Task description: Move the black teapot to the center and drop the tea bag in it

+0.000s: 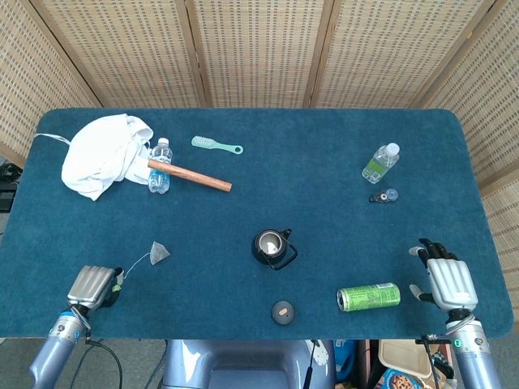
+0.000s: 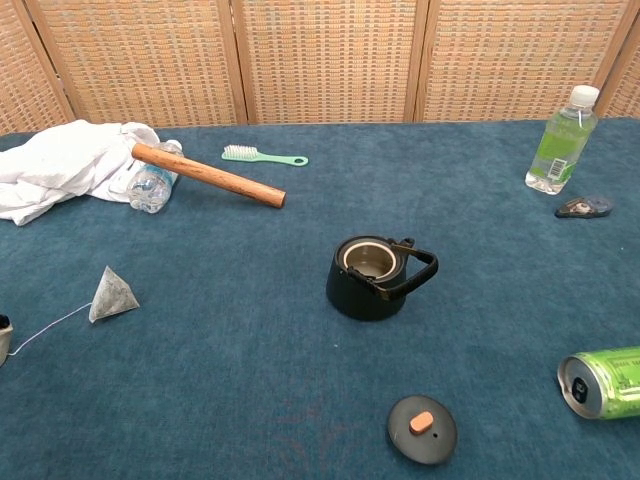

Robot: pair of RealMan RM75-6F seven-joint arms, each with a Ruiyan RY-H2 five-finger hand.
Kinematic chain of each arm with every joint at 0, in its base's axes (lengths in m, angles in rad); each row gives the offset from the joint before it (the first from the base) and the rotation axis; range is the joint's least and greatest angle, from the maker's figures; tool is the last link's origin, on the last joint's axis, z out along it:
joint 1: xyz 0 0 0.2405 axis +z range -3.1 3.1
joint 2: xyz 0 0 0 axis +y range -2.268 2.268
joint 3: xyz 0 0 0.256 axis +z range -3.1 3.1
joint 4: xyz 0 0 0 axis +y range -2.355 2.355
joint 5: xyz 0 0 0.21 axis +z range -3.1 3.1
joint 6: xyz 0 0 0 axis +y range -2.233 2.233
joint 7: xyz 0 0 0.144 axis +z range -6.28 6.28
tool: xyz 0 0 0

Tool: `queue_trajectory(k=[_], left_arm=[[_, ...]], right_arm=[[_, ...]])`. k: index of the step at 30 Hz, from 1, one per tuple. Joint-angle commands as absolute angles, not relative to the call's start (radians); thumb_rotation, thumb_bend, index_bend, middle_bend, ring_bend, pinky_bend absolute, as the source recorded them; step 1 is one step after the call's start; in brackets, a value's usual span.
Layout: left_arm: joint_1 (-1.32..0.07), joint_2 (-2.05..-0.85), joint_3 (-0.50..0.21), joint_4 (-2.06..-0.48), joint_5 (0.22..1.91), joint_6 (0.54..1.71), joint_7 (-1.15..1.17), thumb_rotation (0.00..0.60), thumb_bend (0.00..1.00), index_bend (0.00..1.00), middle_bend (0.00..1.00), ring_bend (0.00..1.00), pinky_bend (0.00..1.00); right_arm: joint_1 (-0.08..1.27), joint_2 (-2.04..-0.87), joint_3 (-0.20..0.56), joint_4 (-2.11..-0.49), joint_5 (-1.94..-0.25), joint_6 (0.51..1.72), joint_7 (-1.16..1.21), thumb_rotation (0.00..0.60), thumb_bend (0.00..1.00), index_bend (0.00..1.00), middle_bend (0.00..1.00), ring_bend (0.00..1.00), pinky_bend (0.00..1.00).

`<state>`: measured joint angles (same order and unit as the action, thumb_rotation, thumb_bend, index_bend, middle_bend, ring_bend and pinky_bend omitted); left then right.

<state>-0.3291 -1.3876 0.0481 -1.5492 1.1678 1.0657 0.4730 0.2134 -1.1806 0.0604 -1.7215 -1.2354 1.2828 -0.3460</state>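
The black teapot (image 1: 271, 245) (image 2: 372, 277) stands lidless near the middle of the blue table, its handle folded toward the front right. Its lid (image 1: 282, 312) (image 2: 422, 428), with an orange knob, lies in front of it. The pyramid tea bag (image 1: 158, 253) (image 2: 113, 295) rests on the table at the front left, and its string runs to my left hand (image 1: 93, 286). That hand is curled at the table's front-left edge and pinches the tag end of the string. My right hand (image 1: 443, 278) is at the front right, fingers apart and holding nothing.
A green can (image 1: 368, 297) (image 2: 603, 382) lies between the lid and my right hand. A water bottle (image 1: 380, 162) and a small dark object (image 1: 383, 195) sit at the right. At the back left are a white cloth (image 1: 101, 154), a small bottle (image 1: 160, 166), a wooden rod (image 1: 189, 175) and a brush (image 1: 216, 145).
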Motion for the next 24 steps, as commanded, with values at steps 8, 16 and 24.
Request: queue_trajectory(k=[8, 16, 24], left_arm=[[-0.328, -1.388, 0.049, -1.547, 1.172, 1.067, 0.456, 0.6, 0.4, 0.55, 0.89, 0.8, 0.67], [-0.33, -1.378, 0.049, -1.554, 1.171, 1.062, 0.443, 0.6, 0.43, 0.57, 0.89, 0.8, 0.67], [-0.329, -1.37, 0.045, -1.56, 1.173, 1.071, 0.433, 0.6, 0.47, 0.59, 0.9, 0.8, 0.67]], right_arm=[[0.212, -1.178, 0.062, -1.728, -1.227, 1.281, -0.353, 0.6, 0.38, 0.31, 0.23, 0.2, 0.37], [0.213, -1.175, 0.064, -1.733, -1.226, 1.281, -0.353, 0.6, 0.38, 0.31, 0.23, 0.2, 0.37], [0.212, -1.173, 0.065, -1.733, -1.224, 1.28, -0.348, 0.6, 0.38, 0.31, 0.22, 0.2, 0.37]])
